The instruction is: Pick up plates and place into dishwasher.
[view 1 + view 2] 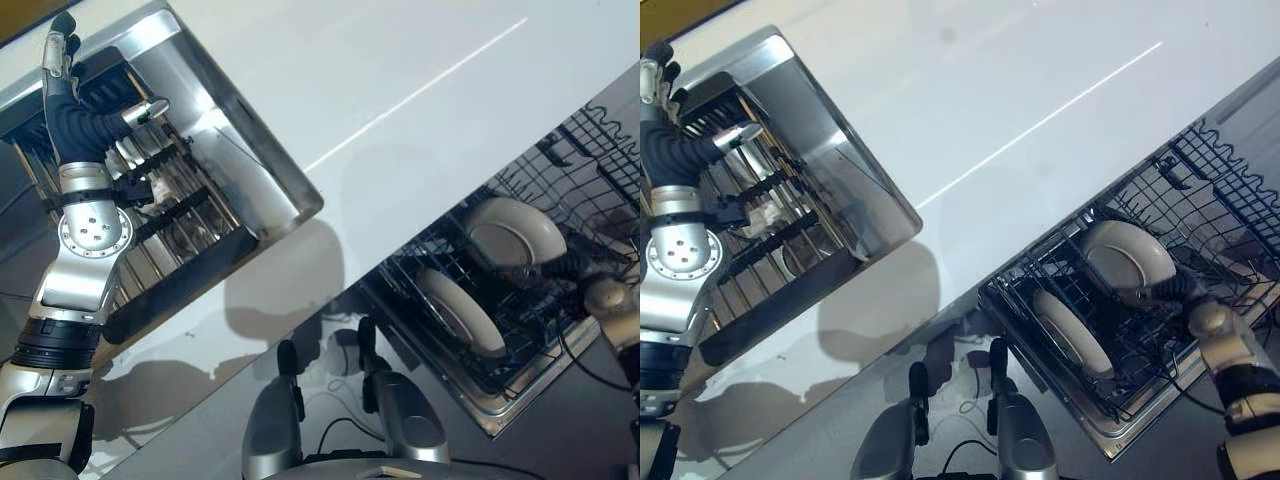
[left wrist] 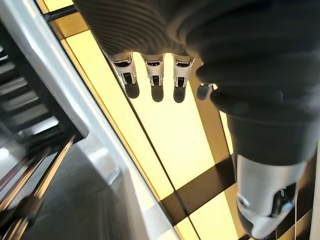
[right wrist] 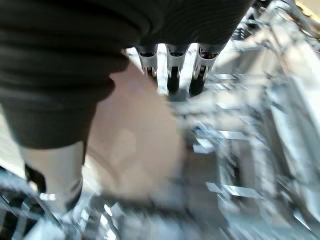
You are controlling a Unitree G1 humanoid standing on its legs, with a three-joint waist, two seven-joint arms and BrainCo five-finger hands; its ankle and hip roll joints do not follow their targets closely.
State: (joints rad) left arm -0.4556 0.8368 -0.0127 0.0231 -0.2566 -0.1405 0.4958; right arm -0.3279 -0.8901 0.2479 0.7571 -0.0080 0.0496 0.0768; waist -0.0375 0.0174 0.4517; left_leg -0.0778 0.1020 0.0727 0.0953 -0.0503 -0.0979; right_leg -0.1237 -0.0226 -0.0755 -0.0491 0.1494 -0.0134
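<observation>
A beige plate [image 1: 515, 235] leans in the black wire dishwasher rack [image 1: 590, 150] at the right. My right hand [image 1: 572, 266] reaches in from the lower right and is opening around this plate. In the right wrist view the plate [image 3: 135, 140] sits between the thumb [image 3: 55, 170] and the fingers [image 3: 172, 75]. A second beige plate [image 1: 460, 310] stands on edge in the rack, nearer to me. My left hand [image 1: 62, 75] is raised over the steel sink [image 1: 240, 130] at the upper left, open and holding nothing, fingers [image 2: 152, 75] straight.
A dark dish rack [image 1: 170, 210] with steel bars lies inside the sink. The white counter [image 1: 400, 80] spans the space between the sink and the dishwasher. The rack's wire walls rise close around my right hand.
</observation>
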